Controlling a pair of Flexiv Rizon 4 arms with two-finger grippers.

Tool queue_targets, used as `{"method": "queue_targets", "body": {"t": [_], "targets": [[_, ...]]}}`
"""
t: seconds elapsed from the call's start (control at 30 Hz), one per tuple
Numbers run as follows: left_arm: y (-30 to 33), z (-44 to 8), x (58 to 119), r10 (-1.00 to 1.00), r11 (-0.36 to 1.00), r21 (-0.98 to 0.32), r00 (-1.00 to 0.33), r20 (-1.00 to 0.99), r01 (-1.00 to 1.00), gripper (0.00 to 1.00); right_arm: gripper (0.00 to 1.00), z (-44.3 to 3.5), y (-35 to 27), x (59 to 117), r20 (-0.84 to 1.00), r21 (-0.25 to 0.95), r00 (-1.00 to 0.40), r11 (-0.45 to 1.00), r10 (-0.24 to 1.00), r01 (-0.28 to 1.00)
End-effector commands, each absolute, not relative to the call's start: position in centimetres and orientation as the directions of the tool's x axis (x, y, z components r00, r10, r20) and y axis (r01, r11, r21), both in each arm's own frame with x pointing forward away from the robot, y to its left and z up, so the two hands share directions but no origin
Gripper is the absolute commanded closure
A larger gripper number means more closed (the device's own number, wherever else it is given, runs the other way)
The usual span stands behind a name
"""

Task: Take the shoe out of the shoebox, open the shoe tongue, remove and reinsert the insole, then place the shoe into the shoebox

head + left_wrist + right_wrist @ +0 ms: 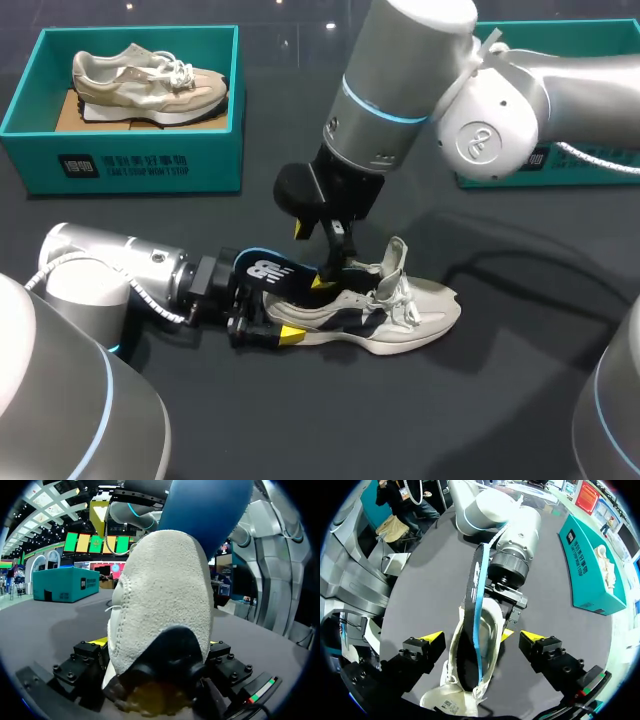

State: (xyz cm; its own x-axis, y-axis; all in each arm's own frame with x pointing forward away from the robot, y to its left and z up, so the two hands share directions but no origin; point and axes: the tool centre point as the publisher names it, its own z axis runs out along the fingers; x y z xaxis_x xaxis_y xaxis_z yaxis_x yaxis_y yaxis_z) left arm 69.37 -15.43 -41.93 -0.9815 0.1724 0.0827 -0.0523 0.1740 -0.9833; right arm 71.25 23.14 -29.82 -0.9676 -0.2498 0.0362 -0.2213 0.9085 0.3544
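Note:
A cream shoe (400, 310) stands upright on the dark table, toe pointing right. My left gripper (303, 308) comes in low from the left and is shut on the shoe's heel (160, 600), one finger on each side. A black insole with a blue edge (270, 272) sticks up out of the shoe's opening at the heel end. In the right wrist view the insole (475, 610) stands half inside the shoe (485, 630). My right gripper (483, 637) hangs above it, open, fingers wide on either side of the insole and clear of it.
A teal shoebox (130, 160) at the back left holds a second cream shoe (150, 85). Another teal box (600, 165) stands at the back right, mostly hidden by my right arm (480, 110). Bare table lies in front of the shoe.

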Motion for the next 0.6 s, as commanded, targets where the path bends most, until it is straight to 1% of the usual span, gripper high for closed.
{"method": "queue_targets", "body": {"t": [0.03,0.13,0.2,0.3,0.37,0.4,0.47,0.5,0.53,0.6], "targets": [[-15.4,-42.3,69.5,0.174,0.174,-0.983,-0.981,0.083,-0.052,1.00,0.00,-29.9,23.0,71.1,0.034,0.355,-0.968,0.908,-0.249,-0.222],[-15.4,-42.3,69.5,0.174,0.174,-0.983,-0.981,0.083,-0.052,1.00,0.00,-29.9,23.0,71.1,0.034,0.355,-0.968,0.908,-0.249,-0.222],[-15.4,-42.3,69.5,0.174,0.174,-0.983,-0.981,0.083,-0.052,1.00,0.00,-29.7,23.2,70.6,0.028,0.434,-0.971,0.878,-0.236,-0.201],[-15.4,-42.3,69.5,0.174,0.174,-0.983,-0.981,0.083,-0.052,1.00,0.00,-29.4,23.1,69.9,0.072,0.488,-0.984,0.866,-0.162,-0.107],[-15.4,-42.3,69.5,0.174,0.174,-0.983,-0.981,0.083,-0.052,1.00,0.00,-29.3,23.2,69.7,0.120,0.483,-0.988,0.875,-0.097,-0.027],[-15.4,-42.3,69.5,0.174,0.174,-0.983,-0.981,0.083,-0.052,1.00,0.00,-29.3,23.1,69.6,0.125,0.499,-0.987,0.866,-0.099,-0.024],[-15.4,-42.3,69.5,0.174,0.174,-0.983,-0.981,0.083,-0.052,1.00,0.00,-29.3,23.3,69.3,0.165,0.485,-0.985,0.873,-0.047,0.040],[-15.4,-42.3,69.5,0.174,0.174,-0.983,-0.981,0.083,-0.052,1.00,0.00,-29.4,23.3,69.3,0.169,0.492,-0.985,0.870,-0.044,0.046],[-15.4,-42.3,69.5,0.174,0.174,-0.983,-0.981,0.083,-0.052,1.00,0.01,-29.4,23.4,69.2,0.176,0.498,-0.984,0.865,-0.038,0.055],[-15.4,-42.3,69.5,0.174,0.174,-0.983,-0.981,0.083,-0.052,1.00,0.08,-29.6,23.6,69.2,0.195,0.492,-0.981,0.867,-0.015,0.085]]}}
